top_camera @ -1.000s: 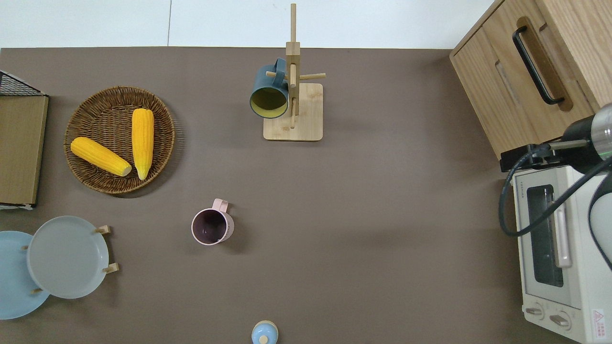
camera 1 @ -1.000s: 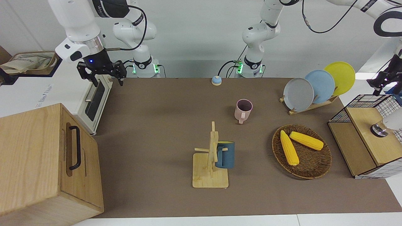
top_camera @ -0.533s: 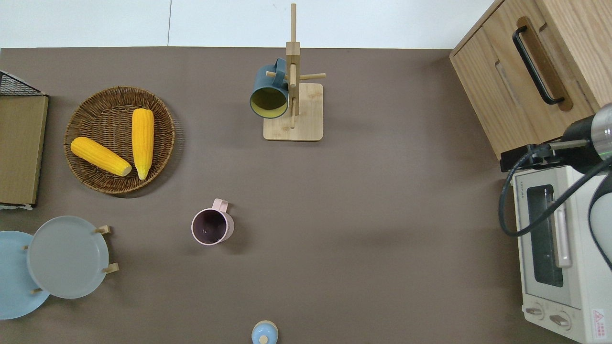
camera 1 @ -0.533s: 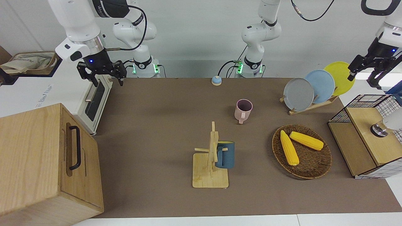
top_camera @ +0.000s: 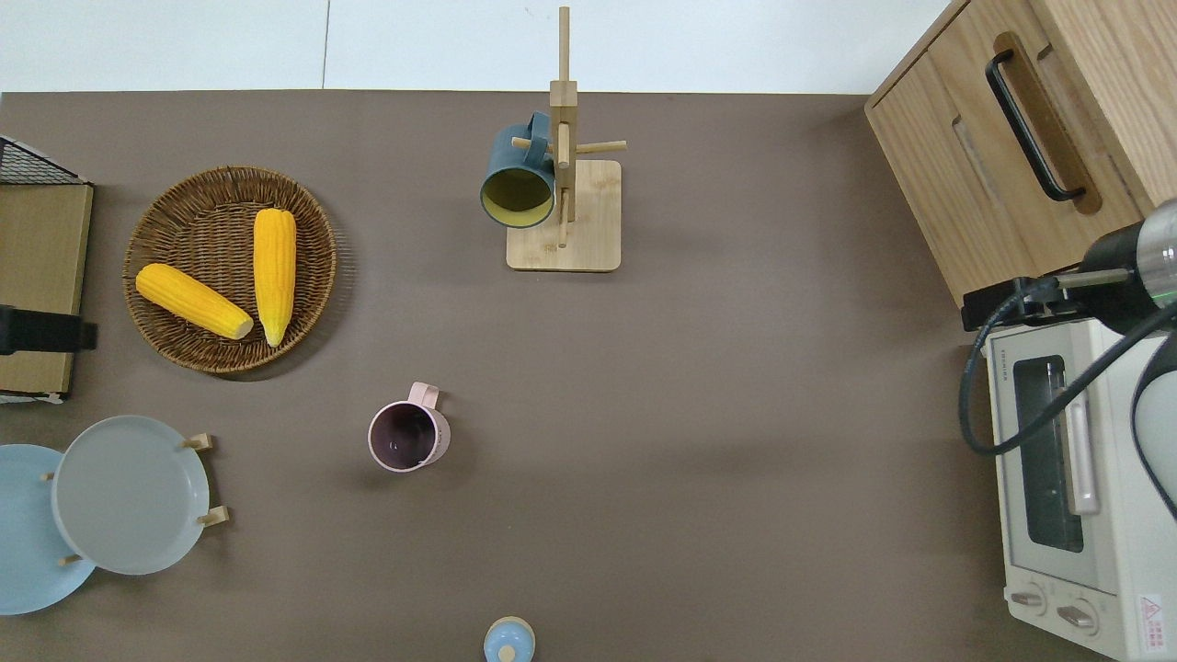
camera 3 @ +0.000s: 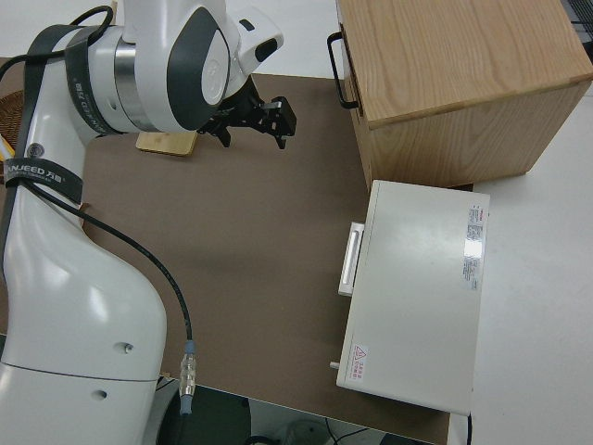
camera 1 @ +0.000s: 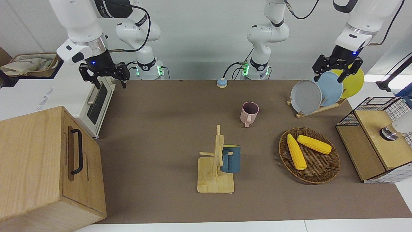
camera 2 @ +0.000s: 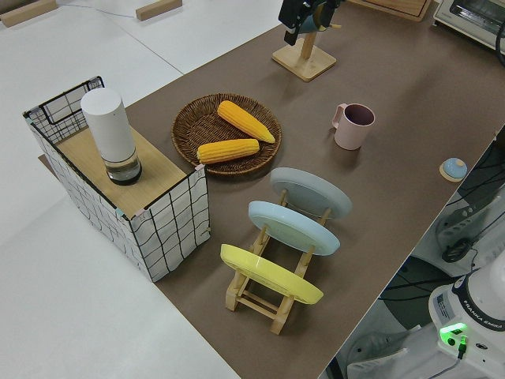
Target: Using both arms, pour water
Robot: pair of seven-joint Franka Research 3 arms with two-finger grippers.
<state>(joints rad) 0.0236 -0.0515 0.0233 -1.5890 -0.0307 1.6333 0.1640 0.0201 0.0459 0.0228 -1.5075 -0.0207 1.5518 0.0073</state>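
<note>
Your 2 arms are glossy white with black cables, each ending in a black two-fingered tool. The left tool point(camera 1: 337, 68) hangs with fingers apart at the left arm's end of the counter point(camera 1: 167, 129), by the wire basket point(top_camera: 37, 175) in the overhead view. The right arm is parked, its tool point(camera 1: 103, 75) open too. The counter is brown (matte, unpatterned) and carries a pink mug point(camera 1: 249, 113), a blue mug point(camera 1: 231, 158) on a wooden rack point(camera 1: 215, 174), and corn point(camera 1: 296, 151). White walls surround it.
</note>
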